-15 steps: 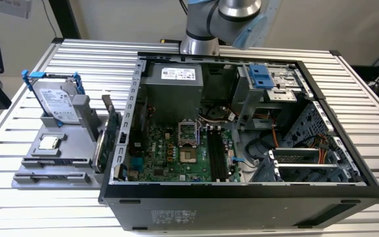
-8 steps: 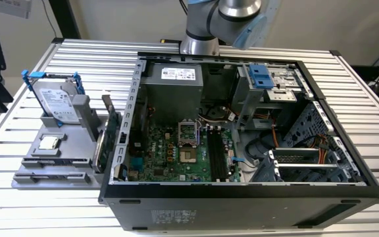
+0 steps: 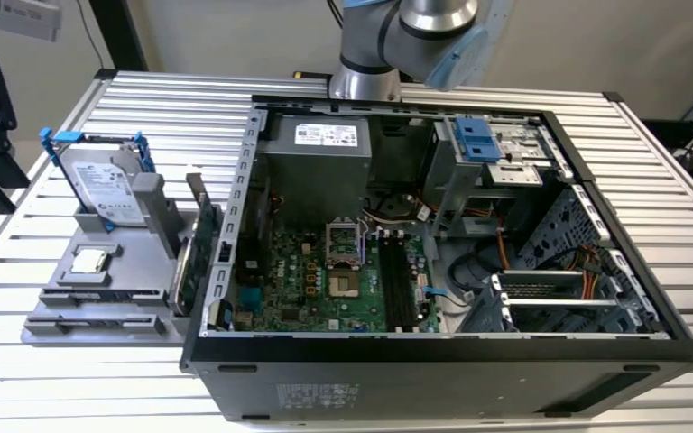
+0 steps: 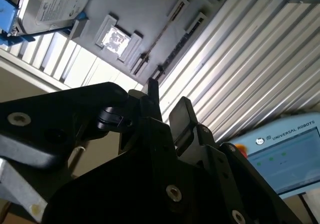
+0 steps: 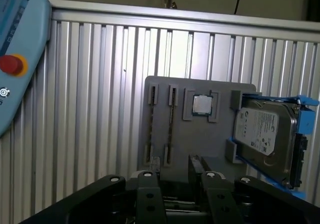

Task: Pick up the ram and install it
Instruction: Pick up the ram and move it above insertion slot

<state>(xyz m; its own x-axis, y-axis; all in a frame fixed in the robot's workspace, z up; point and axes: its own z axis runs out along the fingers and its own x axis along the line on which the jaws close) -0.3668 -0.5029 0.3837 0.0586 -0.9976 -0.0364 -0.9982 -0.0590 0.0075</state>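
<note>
Inspection of the slatted worktop (image 3: 635, 180) finds a grey holder (image 3: 130, 271) to the exterior view's left of the open case (image 3: 443, 379), just beside its wall. The ram (image 5: 170, 126) sits on edge in the holder, in the long slot nearer the processor chip (image 5: 202, 105). It reads as a thin dark line between the slot's end clips in both wrist views (image 4: 161, 34), and in the exterior view as a narrow strip (image 3: 100, 293) just below the chip (image 3: 87, 262). A hard drive (image 3: 100, 185) in a blue bracket stands upright at the holder's far end. A card (image 3: 206, 244) with a metal bracket stands on edge between the holder and the case. Inside the case, the motherboard (image 3: 322, 280) lies flat, with dark memory slots (image 3: 401, 284) running beside the processor socket. The arm (image 3: 377, 54) rises behind the case at the top of the exterior view. The gripper (image 5: 172, 176) is well apart from the ram and points straight down, to the side of the holder. Its fingers (image 4: 182, 112) are spread to a moderate gap and hold nothing. A pendant (image 5: 12, 64) with a red button lies on the worktop, well apart from the holder.
</note>
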